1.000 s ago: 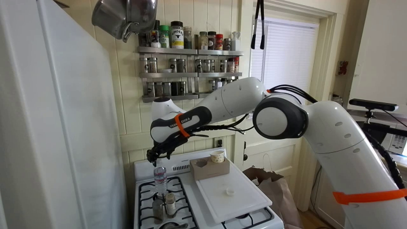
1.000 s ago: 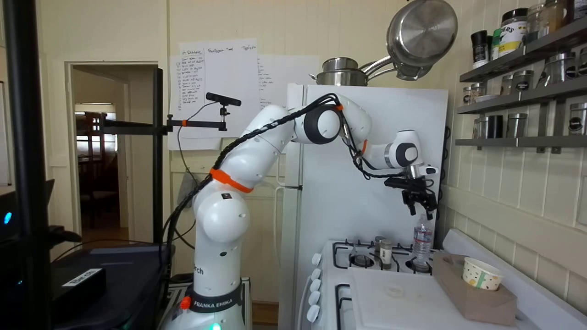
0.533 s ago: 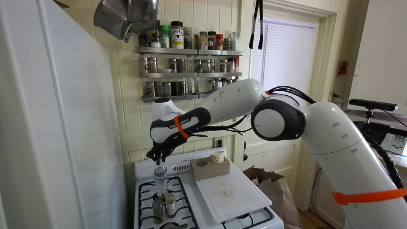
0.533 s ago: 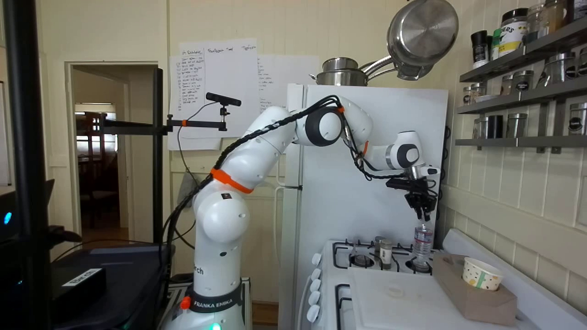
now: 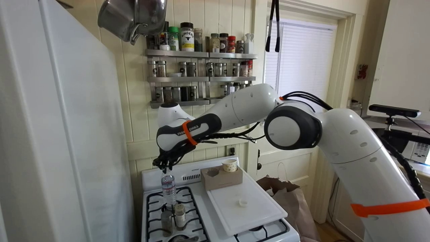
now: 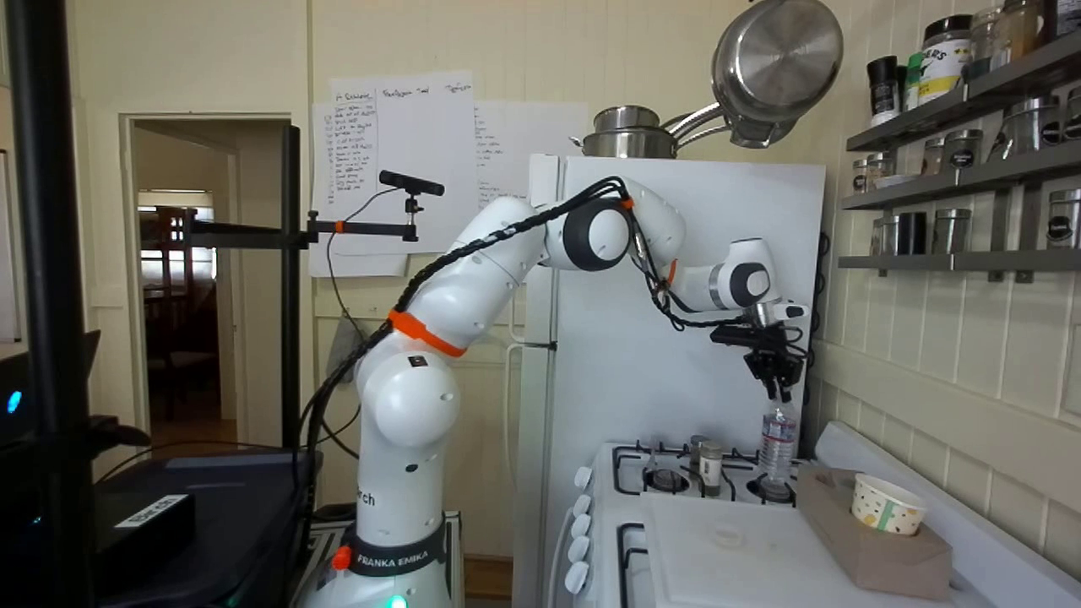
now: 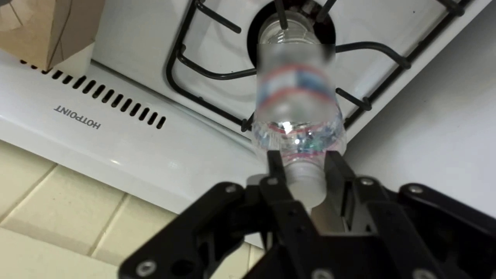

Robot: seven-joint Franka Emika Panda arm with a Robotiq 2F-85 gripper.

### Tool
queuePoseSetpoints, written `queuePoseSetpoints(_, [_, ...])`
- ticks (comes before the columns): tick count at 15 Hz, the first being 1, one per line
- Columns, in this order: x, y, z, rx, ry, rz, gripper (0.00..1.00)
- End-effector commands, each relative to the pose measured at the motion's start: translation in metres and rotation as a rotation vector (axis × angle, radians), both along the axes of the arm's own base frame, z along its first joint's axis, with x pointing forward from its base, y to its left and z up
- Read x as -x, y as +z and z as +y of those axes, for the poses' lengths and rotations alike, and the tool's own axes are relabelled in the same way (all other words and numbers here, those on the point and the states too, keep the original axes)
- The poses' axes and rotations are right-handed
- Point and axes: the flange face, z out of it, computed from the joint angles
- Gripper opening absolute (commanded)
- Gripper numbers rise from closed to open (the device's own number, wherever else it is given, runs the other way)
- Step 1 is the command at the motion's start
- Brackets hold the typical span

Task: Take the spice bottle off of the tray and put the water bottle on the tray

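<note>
The clear water bottle (image 7: 298, 135), with a red and blue label and white cap, stands about upright over the back left burner. My gripper (image 7: 303, 155) points down from above it, shut on the cap, one black pad at either side. In both exterior views the fingertips meet the bottle's top. Whether the base is clear of the grate I cannot tell. The white tray (image 5: 248, 215) lies flat across the stove's other side. A spice bottle (image 5: 180, 216) with a pale label stands on the grate, beside a greyish jar (image 5: 166, 222); which one the task means is unclear.
A small clear round cup or lid (image 5: 243, 202) sits on the tray. At the tray's back edge is a brown cardboard box (image 5: 221, 181) holding a spotted paper cup (image 5: 230, 165). The fridge (image 6: 684, 321) rises close beside the gripper. Spice racks (image 5: 178, 79) line the wall.
The gripper was open above the cap a second ago; its jaws have since come together on it. In the last half second the gripper and the bottle's top have shifted slightly left.
</note>
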Motion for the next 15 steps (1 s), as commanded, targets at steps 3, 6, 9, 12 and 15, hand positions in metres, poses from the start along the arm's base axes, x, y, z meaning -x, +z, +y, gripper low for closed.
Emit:
queuePoseSetpoints(3, [0.039,0.079,0.022,0.045,0.026,-0.11,0.08])
queuePoseSetpoints(6, [0.067,0.126,0.028,0.097,0.004,-0.177,0.08])
queuePoseSetpoints(9, [0.101,0.152,0.022,0.088,-0.067,-0.185,0.08])
queuePoseSetpoints(12, [0.141,0.169,-0.007,0.043,-0.248,-0.192,0.08])
queuePoseSetpoints(15, [0.178,0.175,-0.034,-0.026,-0.408,-0.192,0.08])
